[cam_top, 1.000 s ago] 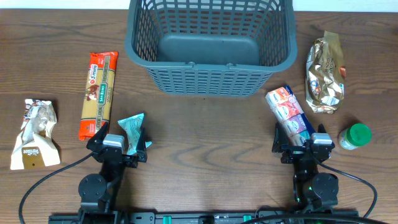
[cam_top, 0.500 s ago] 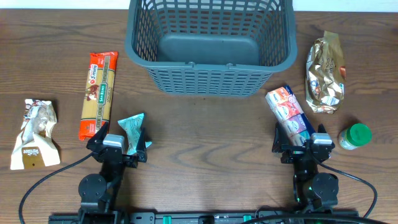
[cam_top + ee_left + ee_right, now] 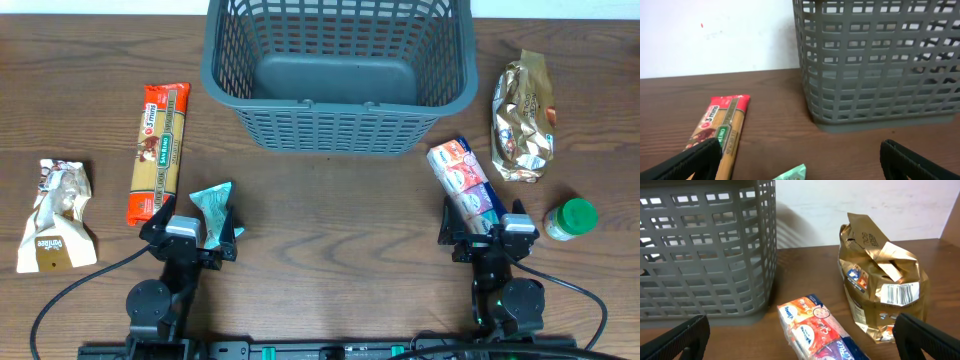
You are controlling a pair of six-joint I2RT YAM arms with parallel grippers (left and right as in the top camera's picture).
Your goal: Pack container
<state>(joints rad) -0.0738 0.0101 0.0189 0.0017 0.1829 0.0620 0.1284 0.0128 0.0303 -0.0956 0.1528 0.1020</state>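
Evidently nothing has been moved over the last second: the basket (image 3: 338,140) is seen empty at the far middle of the table (image 3: 330,230), while the left gripper (image 3: 188,226) and right gripper (image 3: 483,224) are kept wide open, nothing held. Packing is judged not yet begun.

This looks like a robotics lab bench, not a home: a bare wood-grain table (image 3: 330,215) stands against a plain white wall (image 3: 715,35). Black cables (image 3: 70,285) trail from two robot arm mounts (image 3: 150,300) at its near edge.
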